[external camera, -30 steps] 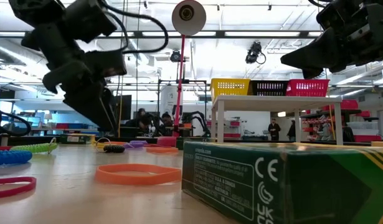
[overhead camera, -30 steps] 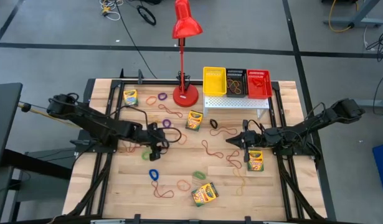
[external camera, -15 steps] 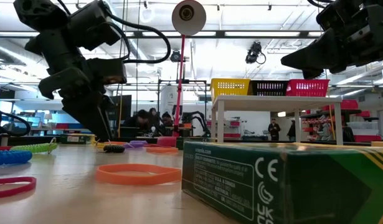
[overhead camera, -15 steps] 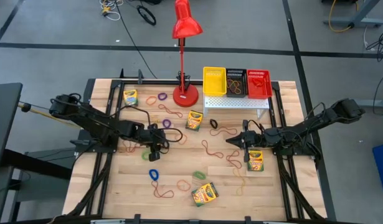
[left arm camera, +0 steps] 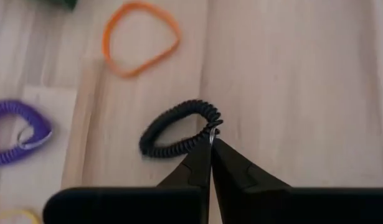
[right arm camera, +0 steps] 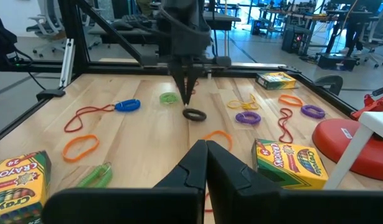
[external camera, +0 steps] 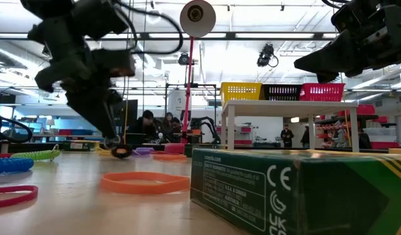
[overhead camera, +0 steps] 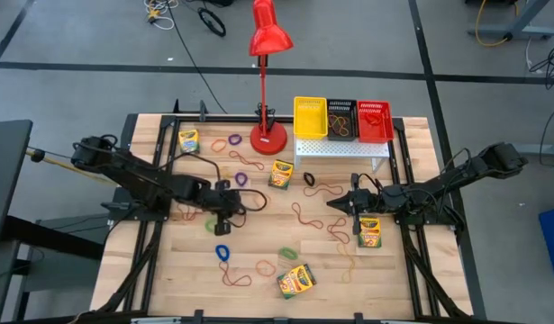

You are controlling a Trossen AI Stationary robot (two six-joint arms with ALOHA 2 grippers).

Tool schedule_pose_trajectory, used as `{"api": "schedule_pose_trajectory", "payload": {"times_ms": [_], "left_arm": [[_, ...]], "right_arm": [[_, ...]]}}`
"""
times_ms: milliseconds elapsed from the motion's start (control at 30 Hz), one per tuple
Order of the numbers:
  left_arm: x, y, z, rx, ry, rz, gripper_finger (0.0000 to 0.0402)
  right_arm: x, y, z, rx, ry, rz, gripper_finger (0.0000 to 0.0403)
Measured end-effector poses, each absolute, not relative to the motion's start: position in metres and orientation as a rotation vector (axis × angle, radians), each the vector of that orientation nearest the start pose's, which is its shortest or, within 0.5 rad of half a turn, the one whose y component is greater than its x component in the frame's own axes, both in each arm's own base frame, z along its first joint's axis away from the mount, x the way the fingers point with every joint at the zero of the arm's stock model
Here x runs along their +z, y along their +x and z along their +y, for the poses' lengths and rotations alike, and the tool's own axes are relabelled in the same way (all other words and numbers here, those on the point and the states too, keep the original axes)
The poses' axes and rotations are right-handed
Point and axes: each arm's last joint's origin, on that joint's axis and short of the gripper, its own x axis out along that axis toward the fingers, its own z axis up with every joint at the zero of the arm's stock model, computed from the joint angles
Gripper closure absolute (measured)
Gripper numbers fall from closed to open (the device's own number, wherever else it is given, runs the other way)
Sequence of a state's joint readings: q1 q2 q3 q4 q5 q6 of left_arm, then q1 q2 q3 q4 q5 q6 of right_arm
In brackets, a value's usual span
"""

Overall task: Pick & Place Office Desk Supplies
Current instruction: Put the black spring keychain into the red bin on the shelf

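Black coil loop (left arm camera: 176,127), at left fingers' (left arm camera: 197,168) tips

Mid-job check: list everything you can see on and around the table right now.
Crayon boxes: four, yellow-and-green; far-left corner, beside the lamp base, by the right arm, near the front edge.
Band loops: many; red, orange, purple, blue, green; scattered over the table.
Black coil loops: two, black; left of centre, near the stand.
Baskets: three; yellow, black, red; on the stand.
Stand: one, white perforated, far edge.
Lamp: one, red, far edge.
Table: one, wooden.
People: at least two, far off in the room.
Left end effector: shut on a black coil loop's edge.
Right end effector: shut, empty, right of centre.
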State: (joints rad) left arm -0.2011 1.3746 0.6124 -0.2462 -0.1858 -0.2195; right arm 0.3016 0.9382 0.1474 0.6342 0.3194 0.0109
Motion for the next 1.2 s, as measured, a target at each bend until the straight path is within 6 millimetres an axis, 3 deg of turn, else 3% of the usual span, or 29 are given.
{"api": "schedule_pose_trajectory", "payload": {"times_ms": [367, 767, 967, 1200], "left_arm": [[0.171, 0.245, -0.066, 0.072, 0.078, 0.804, 0.0393], [0.178, 0.253, -0.063, 0.049, 0.053, 0.707, 0.0393], [0.188, 0.262, -0.068, 0.079, 0.0, 0.557, 0.0393], [0.173, 0.279, -0.073, 0.124, -0.01, 0.484, 0.0393]], "right_arm": [[0.169, 0.168, 0.043, -0.018, -0.038, 0.151, 0.0391], [0.169, 0.168, 0.043, -0.018, -0.038, 0.151, 0.0391], [0.169, 0.168, 0.043, -0.018, -0.038, 0.151, 0.0391], [0.169, 0.168, 0.042, -0.022, -0.053, 0.152, 0.0391]]}}
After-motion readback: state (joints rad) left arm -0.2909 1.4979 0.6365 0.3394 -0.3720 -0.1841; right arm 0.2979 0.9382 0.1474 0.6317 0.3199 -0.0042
